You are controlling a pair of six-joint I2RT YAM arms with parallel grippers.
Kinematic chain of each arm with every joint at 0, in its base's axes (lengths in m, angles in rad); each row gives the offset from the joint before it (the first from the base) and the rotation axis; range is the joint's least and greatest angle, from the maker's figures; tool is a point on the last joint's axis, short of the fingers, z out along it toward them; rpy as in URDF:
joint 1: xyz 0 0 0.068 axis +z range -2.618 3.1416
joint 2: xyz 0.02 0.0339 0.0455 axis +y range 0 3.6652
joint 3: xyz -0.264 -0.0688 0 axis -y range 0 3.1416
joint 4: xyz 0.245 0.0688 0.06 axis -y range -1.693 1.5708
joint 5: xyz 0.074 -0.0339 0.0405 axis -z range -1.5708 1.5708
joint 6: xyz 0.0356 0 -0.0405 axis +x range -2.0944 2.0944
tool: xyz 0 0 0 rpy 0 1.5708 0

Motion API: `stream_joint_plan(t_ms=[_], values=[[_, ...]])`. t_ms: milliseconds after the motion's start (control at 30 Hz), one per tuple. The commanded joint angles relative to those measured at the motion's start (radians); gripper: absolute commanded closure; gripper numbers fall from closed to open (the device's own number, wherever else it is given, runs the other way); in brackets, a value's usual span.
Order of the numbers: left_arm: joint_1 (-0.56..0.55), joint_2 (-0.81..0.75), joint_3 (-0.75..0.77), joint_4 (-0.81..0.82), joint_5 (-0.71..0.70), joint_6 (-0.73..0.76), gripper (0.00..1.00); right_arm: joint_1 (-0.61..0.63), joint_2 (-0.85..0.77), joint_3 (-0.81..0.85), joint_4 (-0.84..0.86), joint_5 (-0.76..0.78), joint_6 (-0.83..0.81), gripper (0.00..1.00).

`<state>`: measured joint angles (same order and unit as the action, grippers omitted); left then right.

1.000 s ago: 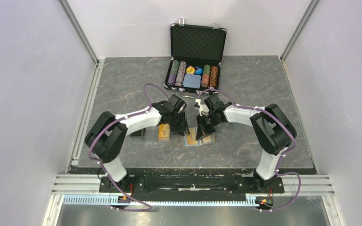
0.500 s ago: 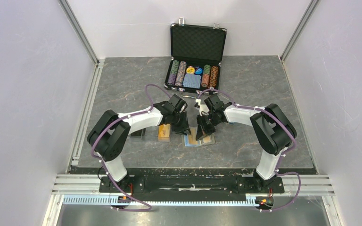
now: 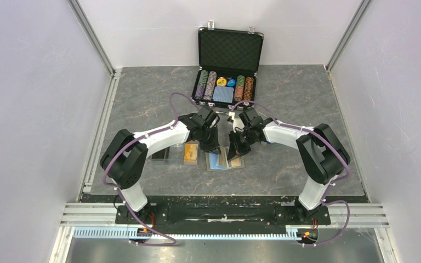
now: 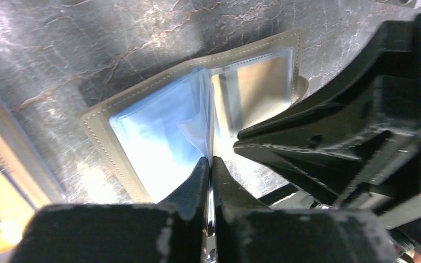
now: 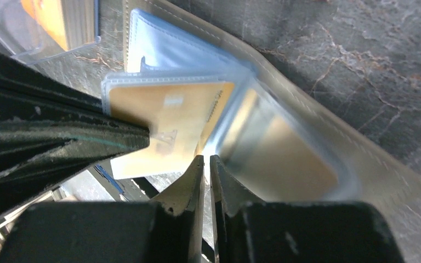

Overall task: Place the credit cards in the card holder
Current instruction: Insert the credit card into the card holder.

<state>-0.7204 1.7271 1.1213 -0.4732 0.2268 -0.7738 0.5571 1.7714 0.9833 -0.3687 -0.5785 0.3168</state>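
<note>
The khaki card holder (image 3: pixel 220 163) lies open on the table, its blue lining and clear sleeves (image 4: pixel 159 126) showing. My left gripper (image 4: pixel 211 160) is shut on the edge of one upright clear sleeve, the one with a gold-orange credit card (image 5: pixel 167 115) in it. My right gripper (image 5: pixel 206 159) stands at the sleeves' spine from the other side. Its fingers are a thin slit apart and nothing clearly lies between them. More orange credit cards sit in a clear box (image 3: pixel 191 153) left of the holder, and black ones in a box (image 3: pixel 160 155) further left.
An open black poker chip case (image 3: pixel 225 82) with chips and a blue deck stands at the back of the table. The two grippers (image 3: pixel 215 148) (image 3: pixel 233 155) nearly touch above the card holder. Aluminium rails run along the table's left edge (image 3: pixel 105 126).
Both grippers have moved slightly up and the holder now shows more blue lining. The left jaws have closed on the sleeve, and the right jaws have parted a little.
</note>
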Motion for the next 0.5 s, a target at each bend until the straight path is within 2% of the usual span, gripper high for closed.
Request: stream_joint_plan(t_ms=[0, 33, 100, 467], values=[[-0.002, -0.02, 0.075, -0.125, -0.033, 0.07, 0.79, -0.035, -0.089, 0.034, 0.006, 0.032, 0.023, 0.88], [-0.003, -0.016, 0.08, -0.124, -0.023, 0.067, 0.72, -0.043, -0.098, 0.034, 0.007, 0.032, 0.025, 0.88], [-0.005, -0.004, 0.089, -0.112, 0.006, 0.061, 0.65, -0.065, -0.115, 0.031, 0.005, 0.034, 0.027, 0.88], [-0.054, 0.096, 0.163, -0.025, 0.118, 0.016, 0.6, -0.172, -0.16, 0.022, -0.025, 0.023, -0.009, 0.87]])
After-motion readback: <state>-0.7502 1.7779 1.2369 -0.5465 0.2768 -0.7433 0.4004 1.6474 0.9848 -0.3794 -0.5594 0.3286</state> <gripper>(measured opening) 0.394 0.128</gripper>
